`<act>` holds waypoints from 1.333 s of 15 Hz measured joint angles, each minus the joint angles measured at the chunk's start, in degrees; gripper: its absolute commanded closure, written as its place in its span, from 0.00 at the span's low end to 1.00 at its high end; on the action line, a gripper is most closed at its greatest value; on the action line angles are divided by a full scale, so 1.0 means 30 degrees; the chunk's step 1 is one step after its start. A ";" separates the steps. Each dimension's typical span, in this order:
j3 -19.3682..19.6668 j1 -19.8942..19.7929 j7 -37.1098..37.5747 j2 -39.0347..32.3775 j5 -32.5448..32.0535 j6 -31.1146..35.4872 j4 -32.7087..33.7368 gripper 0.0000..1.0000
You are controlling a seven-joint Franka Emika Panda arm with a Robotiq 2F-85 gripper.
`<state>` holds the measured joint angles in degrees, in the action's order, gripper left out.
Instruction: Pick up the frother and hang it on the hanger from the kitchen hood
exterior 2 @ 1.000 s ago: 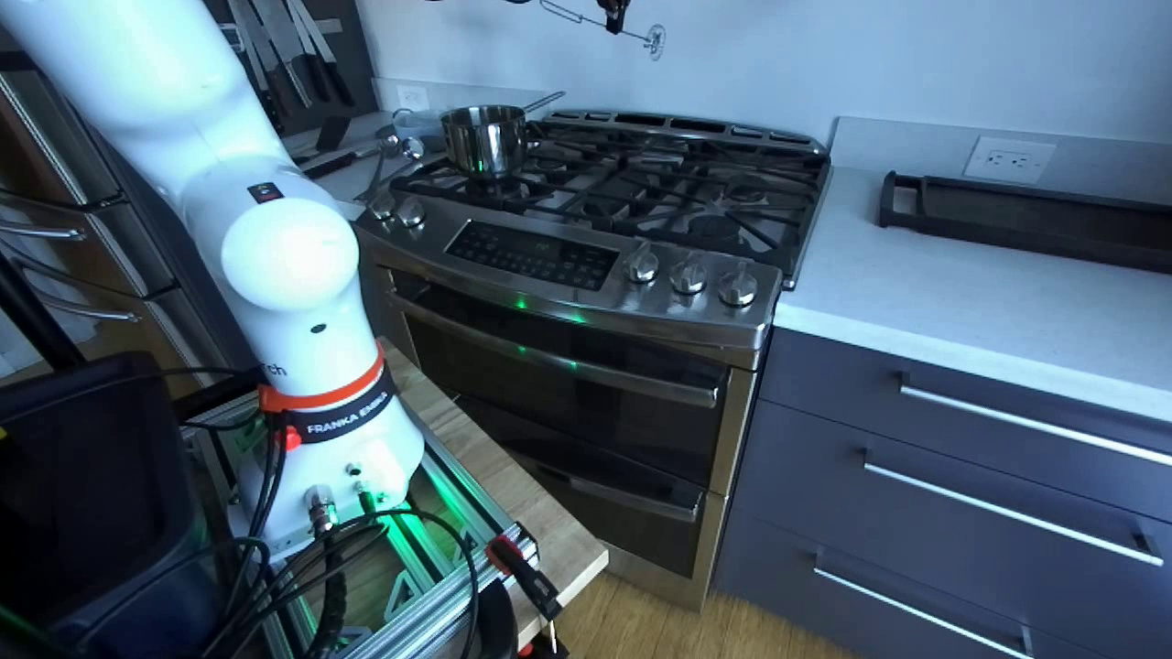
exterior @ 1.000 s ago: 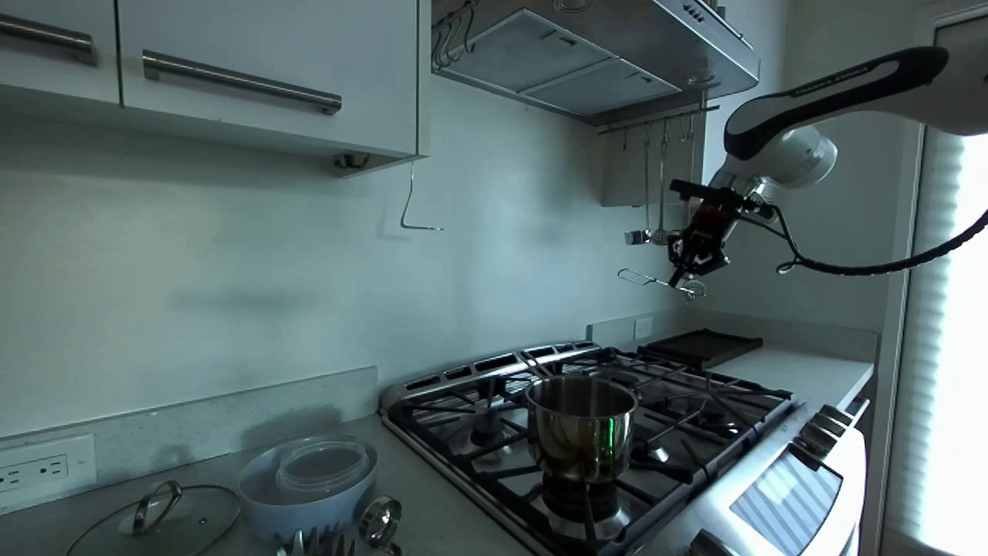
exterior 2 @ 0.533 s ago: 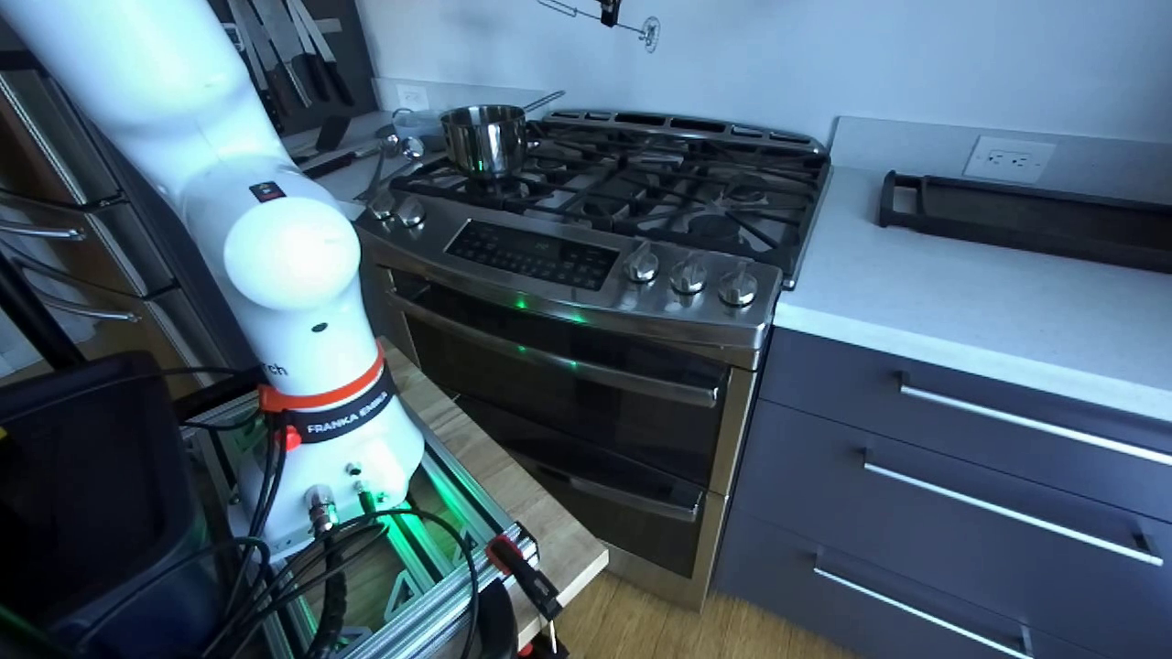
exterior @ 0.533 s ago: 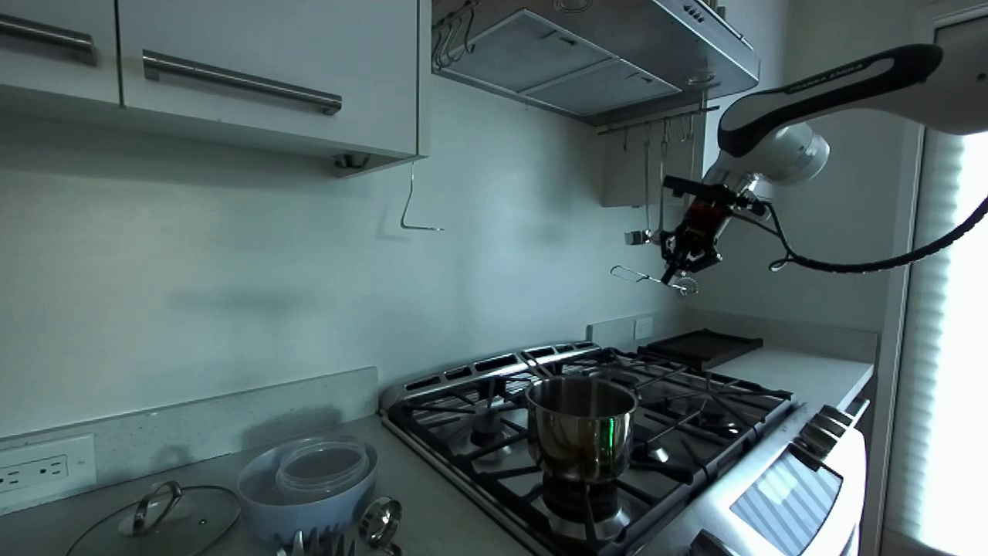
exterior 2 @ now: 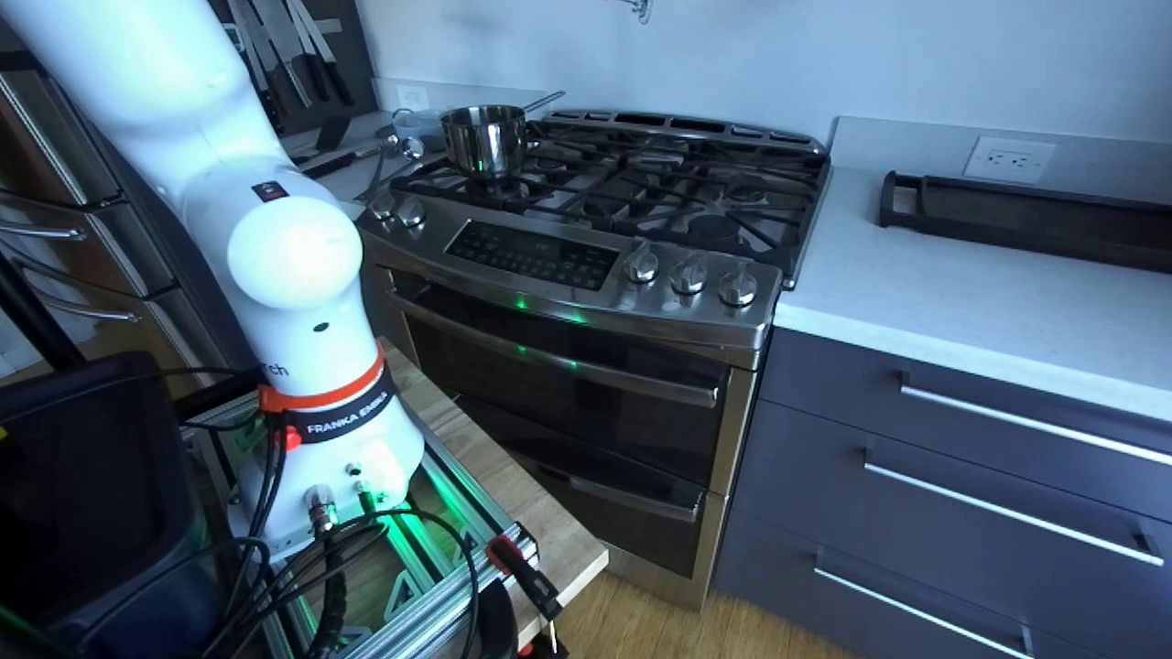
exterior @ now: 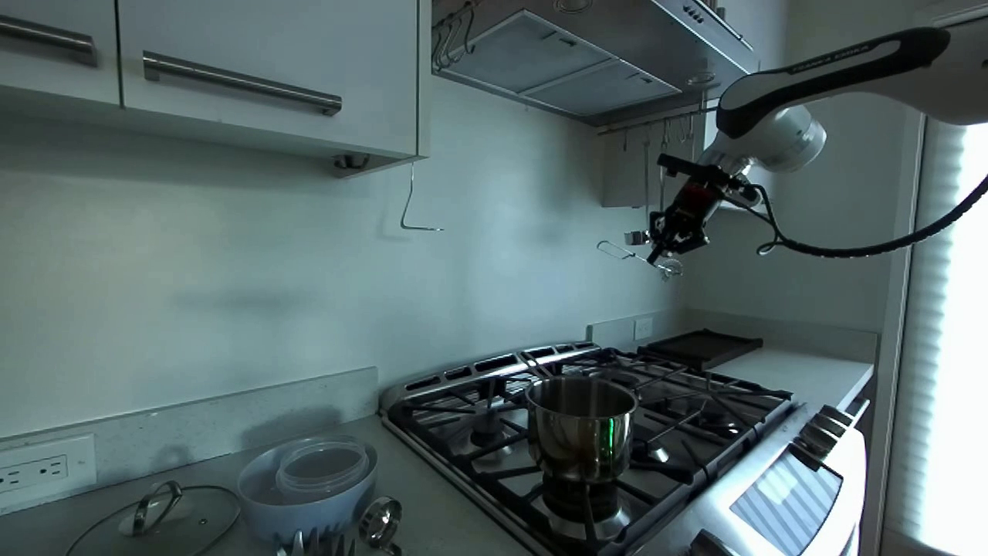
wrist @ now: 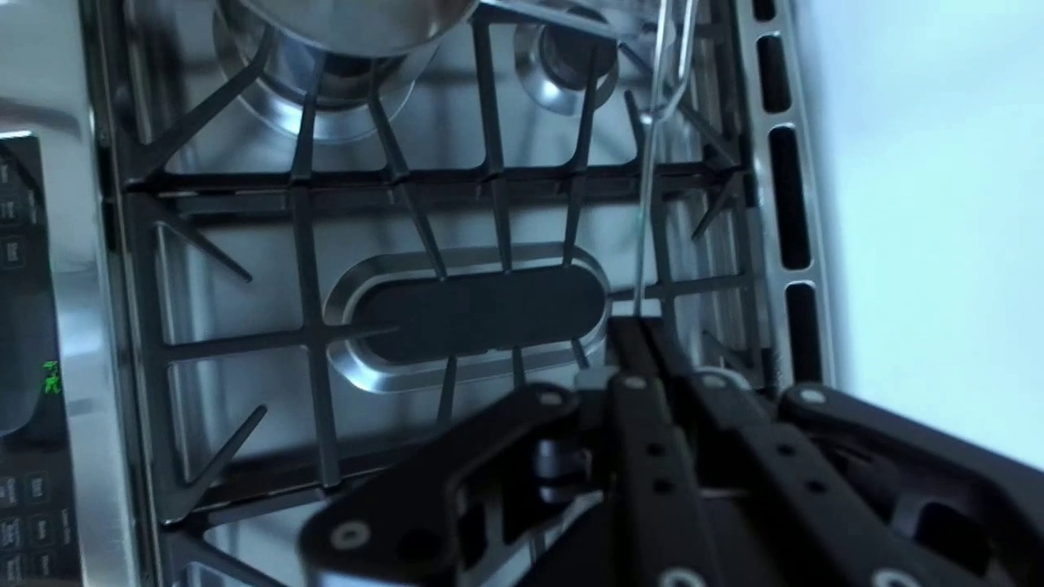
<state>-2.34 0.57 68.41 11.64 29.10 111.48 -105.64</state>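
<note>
Wrist view: the Robotiq gripper (wrist: 639,323) pinches the wire frother (wrist: 645,196), its axis pointing loop-first to the upper right.

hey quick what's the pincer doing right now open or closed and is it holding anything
Pincer: closed, holding the thin wire frother.

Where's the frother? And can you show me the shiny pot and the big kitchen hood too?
The frother (wrist: 644,204), in the wrist view: on its thin wire shaft.
The shiny pot (exterior: 579,444), in an exterior view: on its outer wall.
The kitchen hood (exterior: 590,58), in an exterior view: on its underside.
</note>
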 measured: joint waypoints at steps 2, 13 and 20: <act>-0.0026 0.0204 0.0000 0.0018 0.1136 0.0000 0.0591 0.99; -0.0146 0.0503 0.0045 -0.0242 0.5743 0.0031 0.1602 0.96; -0.0209 0.0502 0.0010 -0.0347 0.5761 0.0071 0.1719 0.99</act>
<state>-2.96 2.08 68.44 10.60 46.39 111.69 -100.48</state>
